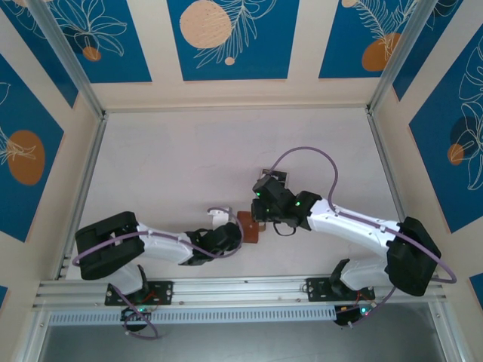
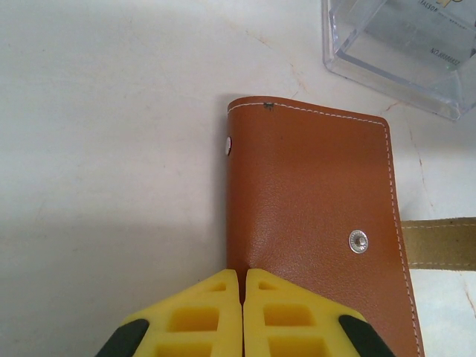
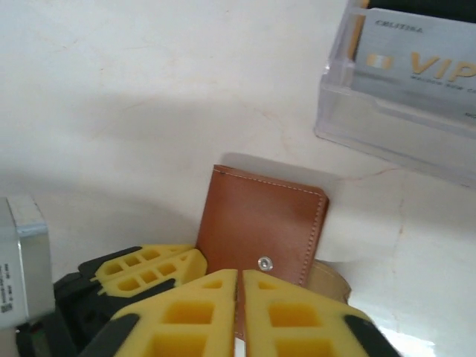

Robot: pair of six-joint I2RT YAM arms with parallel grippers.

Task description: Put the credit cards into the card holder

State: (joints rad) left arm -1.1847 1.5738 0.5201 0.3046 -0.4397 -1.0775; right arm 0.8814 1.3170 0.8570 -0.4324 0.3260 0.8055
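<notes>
Near middle of the table (image 1: 189, 166): the card holder (image 2: 312, 201) sits closed, brown outside up, between my two claws.
My left claw (image 2: 242, 277): yellow fingers pressed together, tips over the holder's near edge; I cannot tell whether any leather is nipped between them.
My right claw (image 3: 239, 277): fingers pressed together as well, tips in the air well above the holder; not gripping it.
Credit cards: a pale card (image 3: 416, 65) marked VIP stands in the clear stand (image 3: 387, 130), beyond the holder and apart from it.
Tab (image 2: 439, 243): tan strap sticking out from the holder's side.
</notes>
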